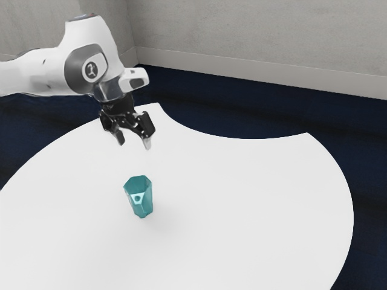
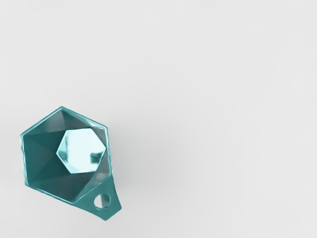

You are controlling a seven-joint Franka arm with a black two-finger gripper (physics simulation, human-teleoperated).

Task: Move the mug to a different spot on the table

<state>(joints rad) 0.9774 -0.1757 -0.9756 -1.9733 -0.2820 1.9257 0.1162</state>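
**Desk:** What does the exterior view show?

**Photographer:** A white seven-joint arm (image 1: 45, 72) reaches in from the exterior view's upper left over a white round worktop (image 1: 254, 205). Its black two-finger tool (image 1: 133, 142) hangs in the air, pointing down. The fingers (image 1: 147, 142) stand wide apart with nothing between them.

**Desk:** And the mug?

**Photographer:** A teal, faceted, glossy mug (image 1: 138, 197) stands upright on the worktop, below the tool and a little toward the exterior view's right of it. The two are clearly apart, with bare white surface showing between them. The mug sits towards the exterior view's left half of the worktop, well in from the rim. A faint shadow falls beside its base.

**Desk:** Anything from the wrist view?

**Photographer:** It looks straight down into the mug (image 2: 67, 156). The rim is six-sided, the inner walls are dark teal and the hexagonal bottom is pale. A small handle tab (image 2: 105, 201) with a round hole juts from one edge. Plain worktop (image 2: 223, 99) lies all around it.

**Desk:** Surroundings?

**Photographer:** A dark blue floor (image 1: 254, 103) lies beyond the worktop, with a pale grey wall (image 1: 254, 27) behind it.
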